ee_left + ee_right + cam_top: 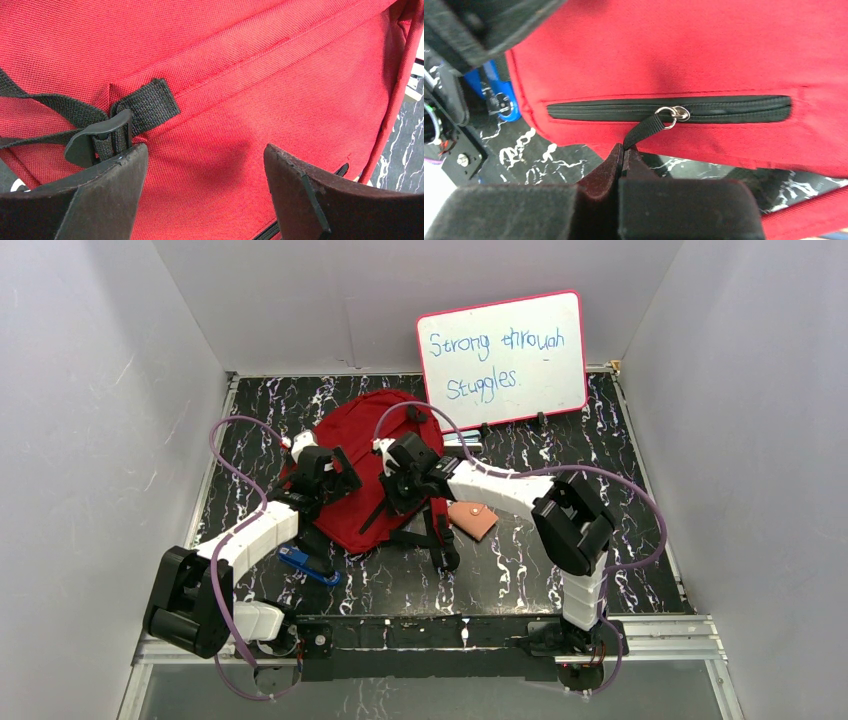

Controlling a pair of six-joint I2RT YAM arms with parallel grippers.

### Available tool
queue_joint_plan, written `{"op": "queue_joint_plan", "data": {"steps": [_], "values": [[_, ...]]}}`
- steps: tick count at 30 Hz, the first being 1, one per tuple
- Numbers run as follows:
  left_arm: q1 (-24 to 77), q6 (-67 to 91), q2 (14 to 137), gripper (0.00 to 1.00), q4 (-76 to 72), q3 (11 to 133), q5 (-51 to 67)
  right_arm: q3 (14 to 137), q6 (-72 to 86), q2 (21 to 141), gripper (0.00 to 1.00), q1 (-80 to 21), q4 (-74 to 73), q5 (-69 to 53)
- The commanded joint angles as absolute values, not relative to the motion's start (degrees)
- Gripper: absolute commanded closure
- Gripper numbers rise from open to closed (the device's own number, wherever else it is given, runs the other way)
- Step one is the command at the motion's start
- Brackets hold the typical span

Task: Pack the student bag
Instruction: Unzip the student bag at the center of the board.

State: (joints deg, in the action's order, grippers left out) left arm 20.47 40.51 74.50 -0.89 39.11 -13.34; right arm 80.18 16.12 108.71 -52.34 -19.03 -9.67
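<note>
We look down from high behind, our wrist cameras both close on the same soft red fabric backpack

One red backpack, one white board, one tan wallet and one blue object. Two robot arms: one left arm, one right arm. On the backpack, one plastic buckle and one zipper pull can be counted
</note>
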Motion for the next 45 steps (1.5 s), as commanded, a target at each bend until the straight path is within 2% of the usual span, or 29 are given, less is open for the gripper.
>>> {"op": "queue_joint_plan", "data": {"steps": [1, 12, 19, 29, 30, 33, 36, 39, 45], "values": [[20.48, 41.29, 77.08, 0.17, 1.92, 37.06, -11.25, 81.70, 15.88, 106.35, 1.00, -54.59, -16.01, -15.44], [20.48, 42.37, 76.38, 0.17, 1.18, 35.98, -10.10, 72.58, 24.32, 105.22, 1.00, -59.84, -1.44, -15.07], [20.39, 43.13, 76.55, 0.17, 0.63, 35.76, -8.20, 69.42, 20.63, 104.45, 1.00, -65.59, 4.86, -8.73], [20.39, 42.87, 76.14, 0.17, 0.60, 35.51, -8.25, 67.45, 18.24, 104.41, 1.00, -68.07, 8.62, -8.20], [20.39, 42.81, 76.05, 0.17, 0.72, 35.43, -8.45, 67.15, 18.26, 103.94, 0.98, -68.07, 8.43, -6.92], [20.39, 42.13, 75.48, 0.16, 0.79, 35.29, -8.95, 66.18, 18.15, 101.25, 0.71, -68.02, 6.65, 0.21], [20.39, 40.63, 74.78, 0.16, 0.62, 35.84, -9.04, 65.35, 17.93, 97.42, 0.52, -67.99, 3.40, 8.89], [20.39, 38.63, 74.05, 0.15, 1.02, 36.80, -9.78, 63.44, 18.27, 91.79, 0.39, -67.87, 0.23, 18.50], [20.39, 35.15, 73.35, 0.15, 1.43, 38.69, -9.50, 59.85, 22.90, 82.04, 0.23, -63.94, -11.53, 34.36]]}}
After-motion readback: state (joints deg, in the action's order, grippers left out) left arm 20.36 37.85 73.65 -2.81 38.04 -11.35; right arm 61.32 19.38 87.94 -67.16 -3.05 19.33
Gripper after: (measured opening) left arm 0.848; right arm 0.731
